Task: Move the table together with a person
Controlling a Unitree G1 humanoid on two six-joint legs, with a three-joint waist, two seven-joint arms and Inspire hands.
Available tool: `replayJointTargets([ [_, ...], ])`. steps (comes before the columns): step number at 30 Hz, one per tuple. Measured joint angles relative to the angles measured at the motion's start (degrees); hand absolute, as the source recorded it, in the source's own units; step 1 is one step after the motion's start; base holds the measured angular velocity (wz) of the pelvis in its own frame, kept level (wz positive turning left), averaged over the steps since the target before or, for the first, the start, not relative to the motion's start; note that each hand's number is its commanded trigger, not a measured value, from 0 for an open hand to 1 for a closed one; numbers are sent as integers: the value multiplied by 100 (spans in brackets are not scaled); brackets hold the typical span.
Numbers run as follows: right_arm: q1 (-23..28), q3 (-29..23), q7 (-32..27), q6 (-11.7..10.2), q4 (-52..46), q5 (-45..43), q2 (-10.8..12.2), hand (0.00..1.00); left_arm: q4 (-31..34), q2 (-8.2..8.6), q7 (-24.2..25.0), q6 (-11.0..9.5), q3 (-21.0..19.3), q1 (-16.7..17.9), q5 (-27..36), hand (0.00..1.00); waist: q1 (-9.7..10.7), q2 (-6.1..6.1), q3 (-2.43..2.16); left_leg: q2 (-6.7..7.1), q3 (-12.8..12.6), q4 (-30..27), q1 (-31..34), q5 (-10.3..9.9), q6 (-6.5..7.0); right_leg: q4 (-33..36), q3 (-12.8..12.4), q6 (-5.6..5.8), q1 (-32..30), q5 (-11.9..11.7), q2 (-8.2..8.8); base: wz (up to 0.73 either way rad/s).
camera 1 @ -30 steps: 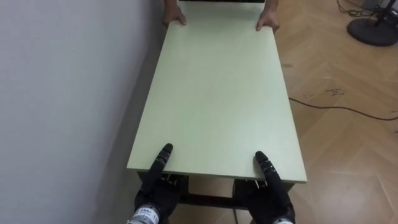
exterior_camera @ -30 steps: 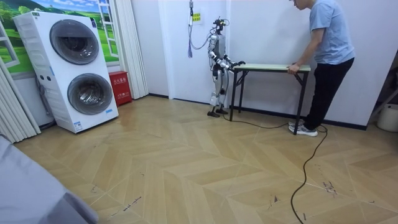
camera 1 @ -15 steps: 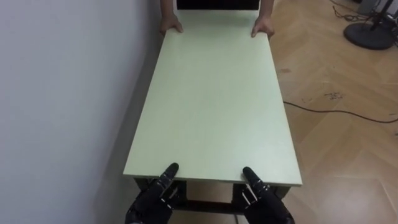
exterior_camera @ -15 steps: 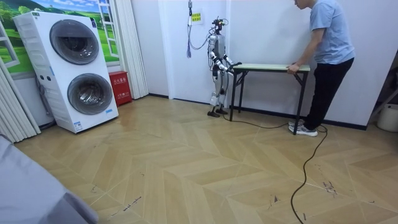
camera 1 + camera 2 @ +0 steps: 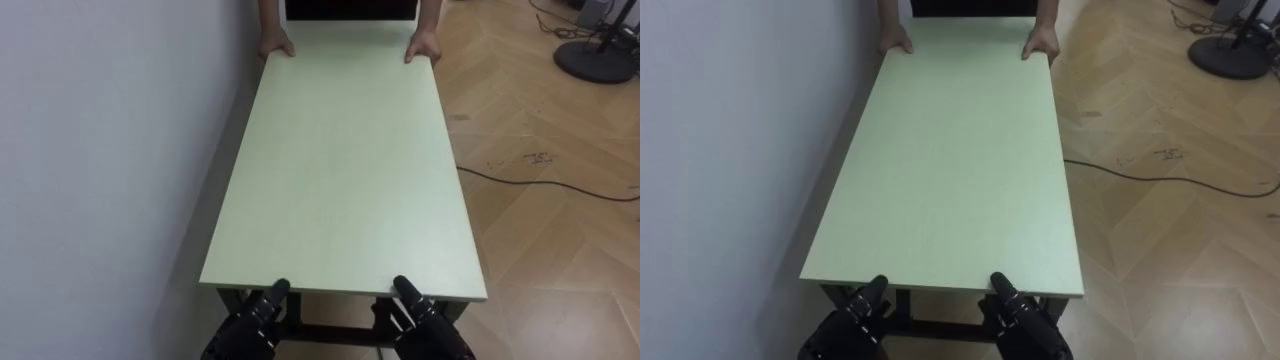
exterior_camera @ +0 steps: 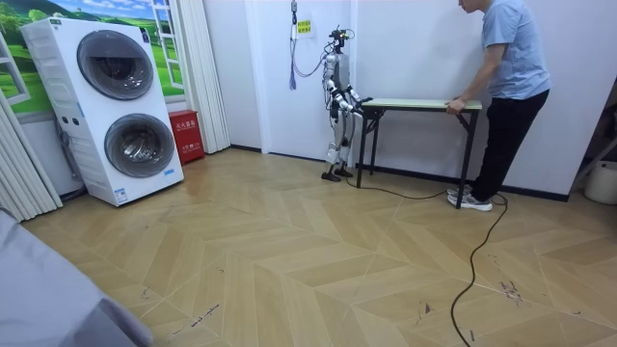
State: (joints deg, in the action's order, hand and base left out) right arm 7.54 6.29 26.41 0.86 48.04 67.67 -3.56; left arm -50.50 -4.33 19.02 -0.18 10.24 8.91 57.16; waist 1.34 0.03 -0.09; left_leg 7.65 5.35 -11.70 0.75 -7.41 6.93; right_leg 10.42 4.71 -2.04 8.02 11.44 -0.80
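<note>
I stand in a home-like room with a laundry corner. Two stacked washers (image 6: 130,116) sit beside a curtain (image 6: 201,72), a landscape poster (image 6: 111,9) hangs above them, the floor (image 6: 289,260) is herringbone wood, and the walls (image 6: 415,48) are plain white.

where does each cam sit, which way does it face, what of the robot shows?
Left eye view: on the robot's head, looking down along the table to the person's hands at its far end; left hand and right hand at the near edge.
Right eye view: same head, slightly to the side, same look.
Room view: off in the room, facing the wall; whole robot at one table end, person at the other.
Shared: all show the table between robot and person.
</note>
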Motion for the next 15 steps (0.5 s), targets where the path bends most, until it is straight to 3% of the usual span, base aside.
replayJointTargets([
  [2,-5,-150,52,-1,96,-33,4,0,-351,-67,-155,20,-49,155,-161,0,25,-23,-4,8,14,-13,0,-7,21,-70,9,0,19,0,3,10],
  [6,-33,-317,-217,-7,1018,-302,-159,0,-808,-286,-463,-135,-276,325,-558,0,-25,-42,18,12,15,2,4,2,42,-76,9,1,82,0,12,6],
  [10,173,-390,-534,-75,1635,-508,-280,0,-1200,-209,-653,-109,-335,523,-663,0,-22,38,96,14,-45,-18,107,-29,65,-78,14,4,-18,2,32,-8],
  [12,167,-422,-614,-81,1728,-561,-296,0,-1225,-208,-681,-109,-341,511,-648,0,7,2,127,13,-41,-62,158,-33,69,-77,52,5,-41,1,61,3],
  [15,168,-421,-645,-47,1931,-624,-307,0,-1267,-178,-686,-108,-337,427,-620,0,-8,-15,121,12,-39,-102,178,-50,75,-65,68,8,-50,3,61,2],
])
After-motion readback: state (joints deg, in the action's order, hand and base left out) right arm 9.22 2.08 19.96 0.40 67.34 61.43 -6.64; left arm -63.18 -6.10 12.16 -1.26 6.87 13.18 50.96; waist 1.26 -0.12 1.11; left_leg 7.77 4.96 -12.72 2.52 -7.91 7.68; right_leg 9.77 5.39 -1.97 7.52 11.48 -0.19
